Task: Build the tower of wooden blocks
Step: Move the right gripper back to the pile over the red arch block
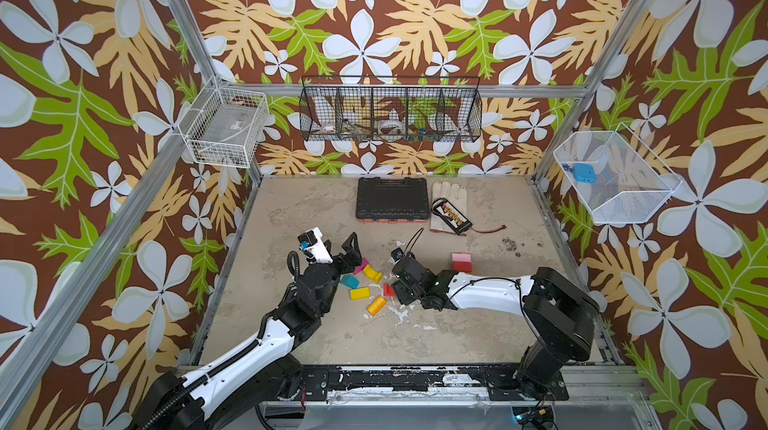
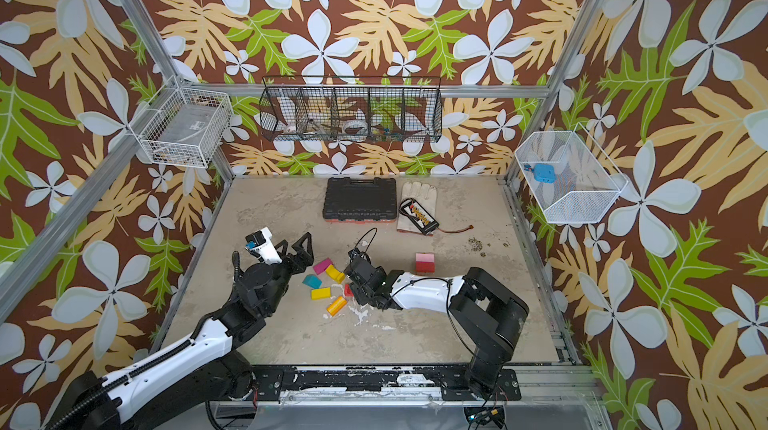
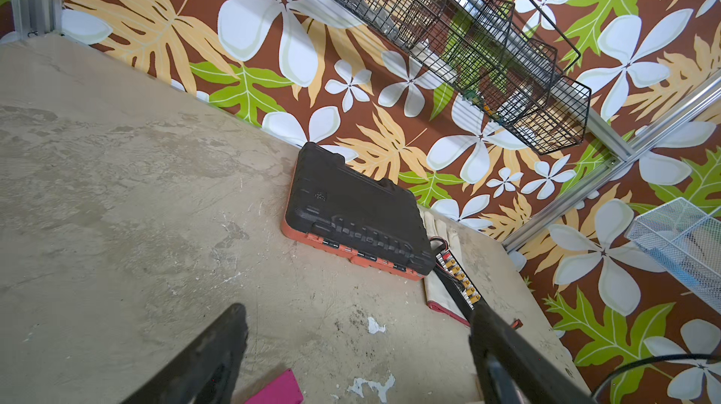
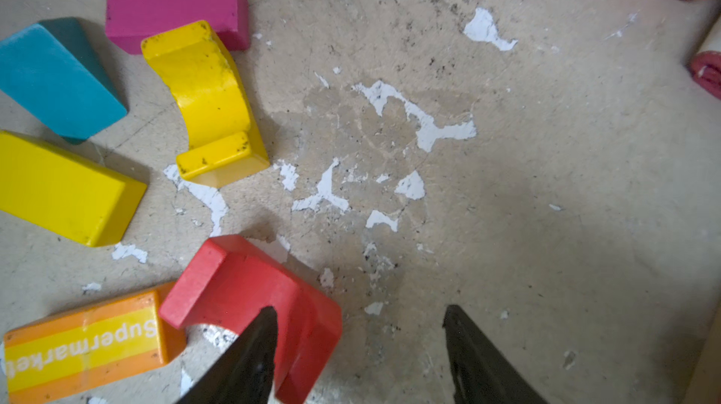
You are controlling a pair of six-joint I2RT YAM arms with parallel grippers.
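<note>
Several loose wood blocks lie mid-table: a magenta brick, a yellow arch, a teal wedge, a yellow brick, an orange "Supermarket" block and a red arch. A pink block stacked on a red one forms the tower to the right. My right gripper is open, one finger over the red arch's hollow and one arch leg between the jaws. My left gripper is open and empty above the magenta brick.
A black tool case lies at the back, with a glove and a black battery pack beside it. Wire baskets hang on the walls.
</note>
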